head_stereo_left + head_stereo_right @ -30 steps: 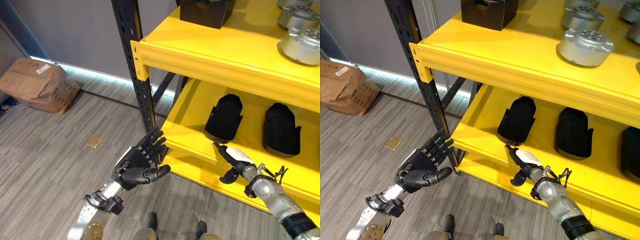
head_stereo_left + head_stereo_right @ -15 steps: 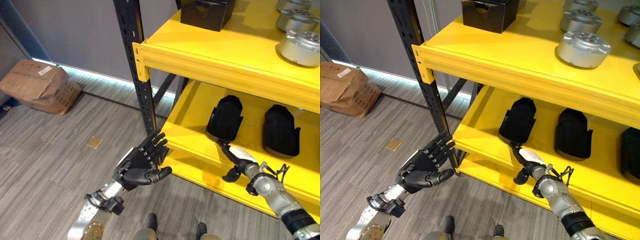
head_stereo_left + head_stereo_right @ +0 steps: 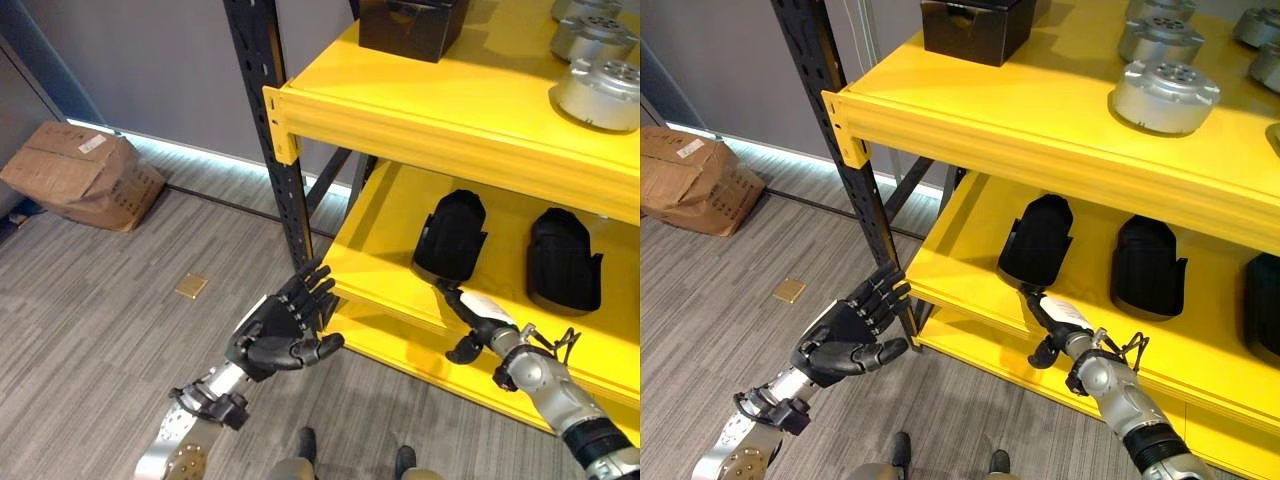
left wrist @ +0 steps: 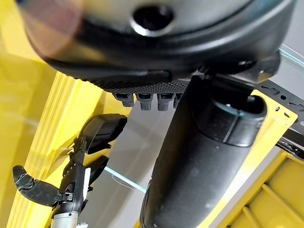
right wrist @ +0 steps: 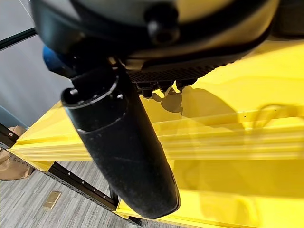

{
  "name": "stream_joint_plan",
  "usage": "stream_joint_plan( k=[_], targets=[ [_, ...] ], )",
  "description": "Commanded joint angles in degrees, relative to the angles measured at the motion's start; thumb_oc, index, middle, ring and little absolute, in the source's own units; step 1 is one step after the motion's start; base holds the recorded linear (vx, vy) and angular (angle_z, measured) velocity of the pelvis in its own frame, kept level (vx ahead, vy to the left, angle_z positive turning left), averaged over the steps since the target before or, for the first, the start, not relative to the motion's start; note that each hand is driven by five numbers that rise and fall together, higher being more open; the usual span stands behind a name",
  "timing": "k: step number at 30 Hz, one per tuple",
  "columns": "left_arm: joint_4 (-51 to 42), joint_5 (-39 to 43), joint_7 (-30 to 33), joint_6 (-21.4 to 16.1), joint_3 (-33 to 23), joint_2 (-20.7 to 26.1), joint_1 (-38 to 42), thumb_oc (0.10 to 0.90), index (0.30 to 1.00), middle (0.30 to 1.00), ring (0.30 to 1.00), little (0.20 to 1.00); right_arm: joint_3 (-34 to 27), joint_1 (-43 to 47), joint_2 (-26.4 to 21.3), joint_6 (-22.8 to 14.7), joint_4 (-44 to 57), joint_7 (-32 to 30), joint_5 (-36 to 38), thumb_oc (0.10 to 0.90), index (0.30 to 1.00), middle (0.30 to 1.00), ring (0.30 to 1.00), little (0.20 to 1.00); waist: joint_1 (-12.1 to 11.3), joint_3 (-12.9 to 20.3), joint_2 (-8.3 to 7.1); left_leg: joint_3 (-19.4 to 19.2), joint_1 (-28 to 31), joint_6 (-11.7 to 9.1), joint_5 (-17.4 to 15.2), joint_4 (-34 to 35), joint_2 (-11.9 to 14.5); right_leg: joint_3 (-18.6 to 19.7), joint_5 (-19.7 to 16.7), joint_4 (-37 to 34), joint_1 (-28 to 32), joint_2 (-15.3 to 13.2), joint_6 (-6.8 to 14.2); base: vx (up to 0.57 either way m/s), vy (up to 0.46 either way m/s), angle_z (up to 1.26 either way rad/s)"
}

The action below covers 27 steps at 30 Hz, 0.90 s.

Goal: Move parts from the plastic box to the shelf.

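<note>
Three black moulded parts lie side by side on the yellow lower shelf. Several round silver parts sit on the upper shelf. My right hand hovers at the lower shelf's front edge, just below the nearer black part, fingers straight, black thumb apart, holding nothing. My left hand hangs open over the floor, left of the shelf corner, palm empty. In the left wrist view the right hand shows beside a black part.
A black steel upright stands at the shelf's left corner, close to my left hand. A black box sits on the upper shelf's left end. A cardboard box and a small brass floor plate lie on the grey floor.
My right hand has edged slightly along the lower shelf's front toward the nearer black part. The left hand has stayed where it was.
</note>
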<state>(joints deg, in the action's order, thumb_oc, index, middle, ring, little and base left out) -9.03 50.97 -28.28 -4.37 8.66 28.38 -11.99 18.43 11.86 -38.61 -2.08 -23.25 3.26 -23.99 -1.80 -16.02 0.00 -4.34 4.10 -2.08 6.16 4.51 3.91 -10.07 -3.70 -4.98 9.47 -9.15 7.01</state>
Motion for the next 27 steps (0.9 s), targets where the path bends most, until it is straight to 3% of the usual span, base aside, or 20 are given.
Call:
stream_joint_plan(
  k=[1,21,27],
  targets=[
    [-5.0,1.0,-2.7,-3.6,-1.9,0.3,4.9,0.900,1.000,1.000,1.000,1.000,-3.2,10.5,-3.8,0.8,-3.6,-2.4,2.2,0.900,1.000,1.000,1.000,1.000,-0.8,1.9,0.01,-2.1,1.4,-0.3,-9.1,-6.0,2.9,-0.5,5.7,6.4,-3.8,1.4,-1.9,0.00,0.000,0.00],
    [-4.5,0.8,-2.6,-2.5,-2.1,0.2,5.3,0.900,1.000,1.000,1.000,1.000,-1.9,13.2,-5.3,1.1,-6.9,3.3,4.2,0.900,1.000,1.000,1.000,1.000,-1.1,1.3,0.50,-1.2,0.6,-0.6,-8.9,-6.9,3.1,-0.6,6.6,8.0,-4.5,1.5,-2.7,0.00,-0.002,0.00],
    [-4.6,0.8,-3.6,-2.9,-1.6,0.2,5.2,0.900,1.000,1.000,1.000,1.000,-2.0,12.0,-5.2,-1.2,-5.8,5.5,4.0,0.900,1.000,1.000,1.000,1.000,-0.7,1.0,0.53,-1.1,0.2,-0.6,-8.9,-7.2,3.0,-0.2,6.6,8.3,-5.0,1.6,-2.7,0.00,0.000,0.00]
  ],
)
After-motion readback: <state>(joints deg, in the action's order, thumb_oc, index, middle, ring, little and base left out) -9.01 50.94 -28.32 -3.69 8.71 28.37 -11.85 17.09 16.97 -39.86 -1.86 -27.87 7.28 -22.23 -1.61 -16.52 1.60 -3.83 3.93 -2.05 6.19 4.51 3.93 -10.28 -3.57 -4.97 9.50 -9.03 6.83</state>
